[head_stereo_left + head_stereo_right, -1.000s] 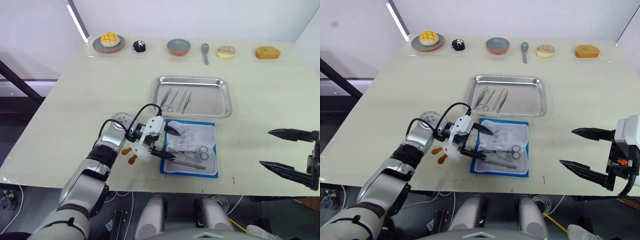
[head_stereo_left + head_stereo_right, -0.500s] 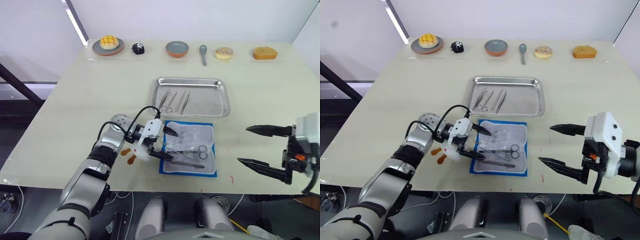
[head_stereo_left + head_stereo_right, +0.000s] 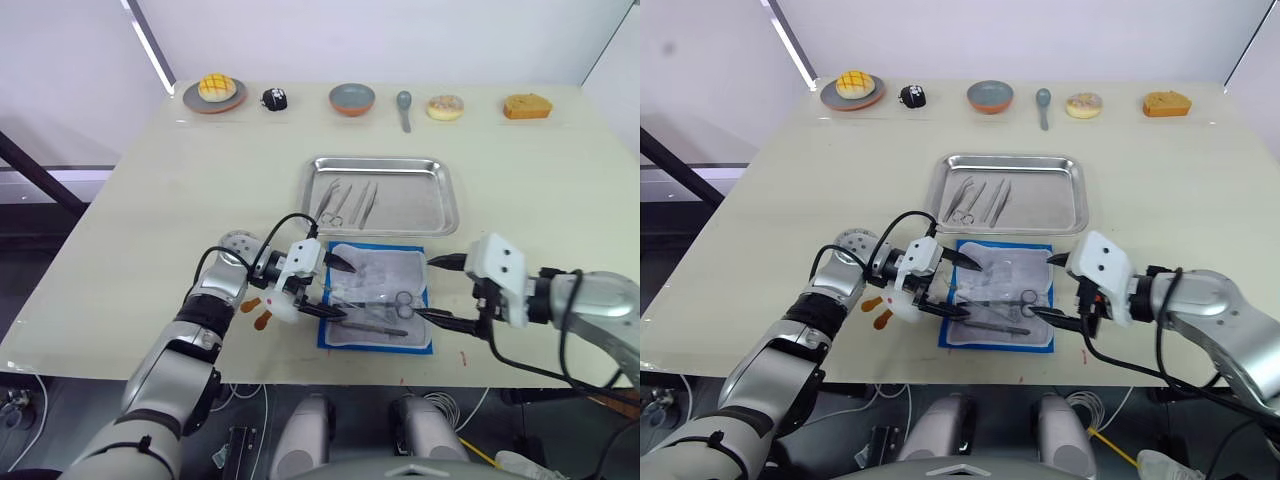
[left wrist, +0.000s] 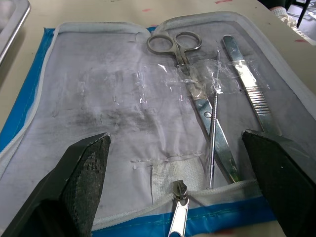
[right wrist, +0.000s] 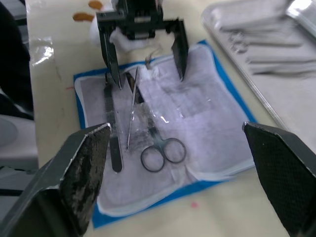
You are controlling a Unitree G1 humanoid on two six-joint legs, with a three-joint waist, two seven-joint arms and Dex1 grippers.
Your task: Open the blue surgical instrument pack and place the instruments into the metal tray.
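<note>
The blue pack lies open flat near the desk's front edge, still holding scissors, a probe and a scalpel handle. The left claw sits wide open at its left edge; the right claw gapes at its right edge. Just beyond, the tray holds several instruments.

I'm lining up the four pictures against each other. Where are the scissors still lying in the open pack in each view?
Left eye: scissors, pack's right half.
Right eye, same spot.
Left wrist, rings far from the fingers.
Right wrist, rings nearest.
Shared landmark: pack's blue border.
</note>
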